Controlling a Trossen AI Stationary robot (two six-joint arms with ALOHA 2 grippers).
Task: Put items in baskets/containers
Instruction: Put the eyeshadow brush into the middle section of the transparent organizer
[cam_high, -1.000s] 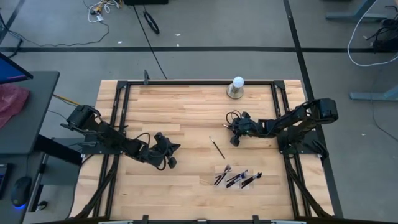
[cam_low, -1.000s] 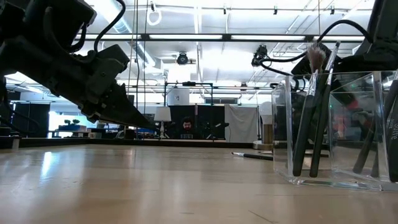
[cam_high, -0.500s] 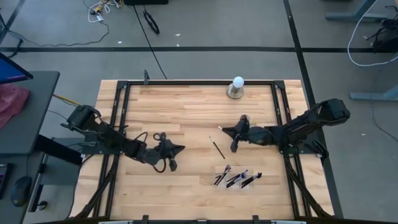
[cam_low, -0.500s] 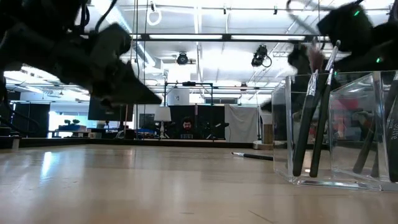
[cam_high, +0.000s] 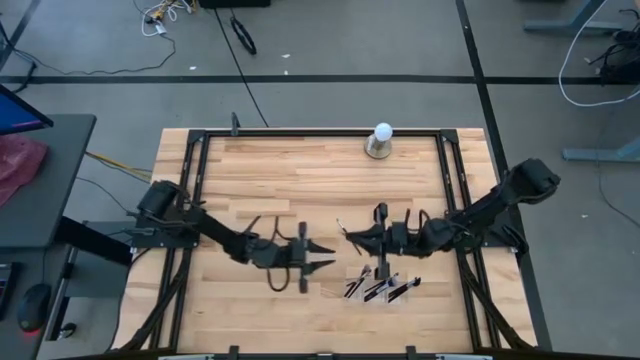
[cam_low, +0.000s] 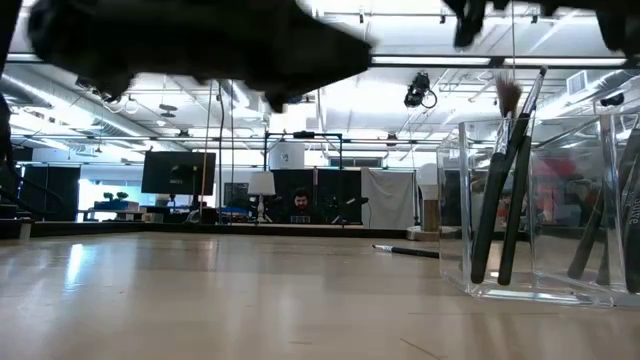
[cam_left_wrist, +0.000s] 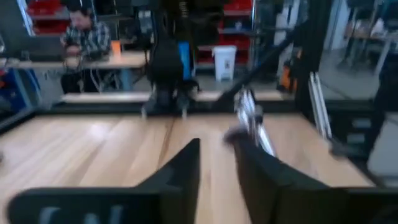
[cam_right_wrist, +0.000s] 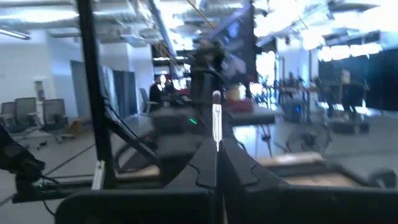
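One loose makeup brush (cam_right_wrist: 216, 121) has left the tabletop and now stands pinched between the closed fingers (cam_right_wrist: 239, 168) of the right gripper (cam_high: 352, 237), ferrule above the tips. The left gripper (cam_high: 322, 255) has swung in toward it, tips nearly facing, and its fingers (cam_left_wrist: 180, 171) have parted.

Bright overhead strip lighting, motion-blurred wrist views

Two dark jointed arms (black cables looped alongside) ending in black two-fingered hands.
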